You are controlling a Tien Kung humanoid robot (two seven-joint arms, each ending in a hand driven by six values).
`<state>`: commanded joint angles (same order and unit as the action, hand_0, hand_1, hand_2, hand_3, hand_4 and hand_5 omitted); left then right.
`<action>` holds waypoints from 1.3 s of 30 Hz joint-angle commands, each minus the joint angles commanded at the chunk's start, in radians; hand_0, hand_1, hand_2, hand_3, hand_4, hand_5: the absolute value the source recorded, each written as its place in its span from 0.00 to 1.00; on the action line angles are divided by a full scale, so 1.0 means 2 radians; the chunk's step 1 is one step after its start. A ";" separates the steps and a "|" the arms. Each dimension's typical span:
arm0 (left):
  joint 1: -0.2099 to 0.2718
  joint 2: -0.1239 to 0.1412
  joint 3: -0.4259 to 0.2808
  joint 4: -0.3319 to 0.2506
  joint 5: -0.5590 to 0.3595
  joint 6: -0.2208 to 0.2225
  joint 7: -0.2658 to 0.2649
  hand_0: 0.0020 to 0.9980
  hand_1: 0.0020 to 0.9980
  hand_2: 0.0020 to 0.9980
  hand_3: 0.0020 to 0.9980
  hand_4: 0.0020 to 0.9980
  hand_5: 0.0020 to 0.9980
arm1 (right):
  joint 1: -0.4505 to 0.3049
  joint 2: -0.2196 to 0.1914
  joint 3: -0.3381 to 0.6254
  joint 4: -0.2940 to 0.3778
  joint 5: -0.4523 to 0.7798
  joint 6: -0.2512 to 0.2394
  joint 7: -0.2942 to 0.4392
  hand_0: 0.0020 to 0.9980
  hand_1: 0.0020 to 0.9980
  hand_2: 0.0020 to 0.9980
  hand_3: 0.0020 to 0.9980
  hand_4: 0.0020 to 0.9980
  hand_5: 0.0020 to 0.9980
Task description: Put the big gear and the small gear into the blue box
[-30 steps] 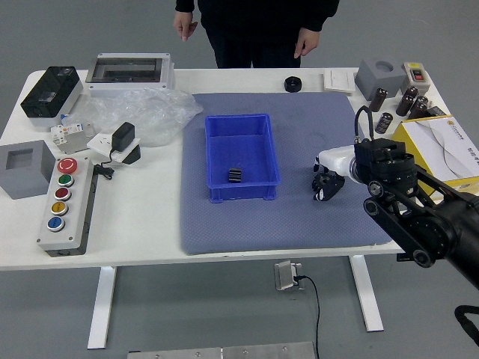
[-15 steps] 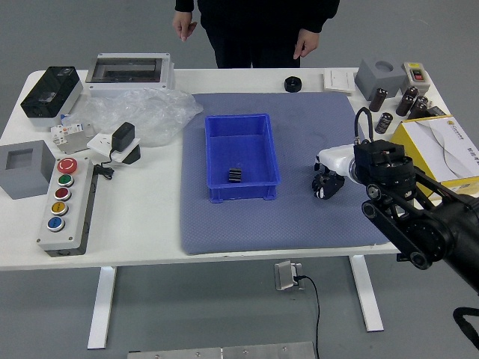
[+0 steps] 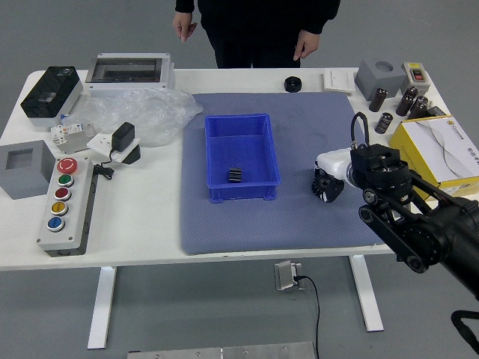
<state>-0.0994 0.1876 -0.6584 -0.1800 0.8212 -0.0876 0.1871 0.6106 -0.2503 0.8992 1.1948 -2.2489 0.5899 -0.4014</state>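
Note:
My right hand is low over the blue-grey mat, to the right of the blue box and apart from it. Its white back faces up, and whether it has anything in its grasp cannot be made out. In the box, near its front wall, lies a small black ridged piece, which looks like a gear. A round black piece rests at the mat's far edge; I cannot tell if it is a gear. My left arm does not show.
A person stands at the far side, both hands hanging beside the body. To the right are a yellow box, a grey block and several dark cylinders. At left are a button panel, plastic wrap and another grey block.
My right arm and wrist have shifted slightly left, while the hand stays near the same spot on the mat. The box, the ridged piece and the person look unchanged.

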 joint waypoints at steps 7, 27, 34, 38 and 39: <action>0.000 0.001 -0.001 0.000 0.001 0.000 0.000 0.83 0.84 0.84 0.83 0.51 0.09 | 0.002 -0.002 0.001 0.004 -0.001 -0.014 -0.001 0.48 0.44 0.50 0.57 0.65 0.26; 0.000 0.006 -0.003 0.000 0.005 0.000 0.001 0.83 0.84 0.83 0.83 0.51 0.08 | 0.037 -0.032 0.009 0.033 0.009 -0.009 -0.004 0.51 0.40 0.45 0.50 0.66 0.22; 0.001 0.007 -0.004 0.000 0.006 0.000 0.001 0.83 0.84 0.84 0.83 0.51 0.09 | 0.072 -0.039 0.005 0.057 0.020 -0.002 -0.004 0.52 0.40 0.45 0.50 0.66 0.16; 0.002 0.008 -0.004 0.000 0.007 0.000 0.002 0.83 0.84 0.84 0.83 0.51 0.09 | 0.091 -0.029 -0.001 0.066 0.025 0.000 -0.004 0.52 0.40 0.45 0.50 0.66 0.16; 0.002 0.008 -0.004 0.000 0.008 0.000 0.002 0.83 0.84 0.84 0.83 0.51 0.09 | 0.095 -0.025 -0.003 0.066 0.026 0.000 -0.004 0.52 0.40 0.45 0.50 0.66 0.16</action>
<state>-0.0961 0.2044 -0.6667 -0.1800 0.8365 -0.0882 0.1904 0.8009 -0.2998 0.8925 1.3275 -2.1972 0.5905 -0.4093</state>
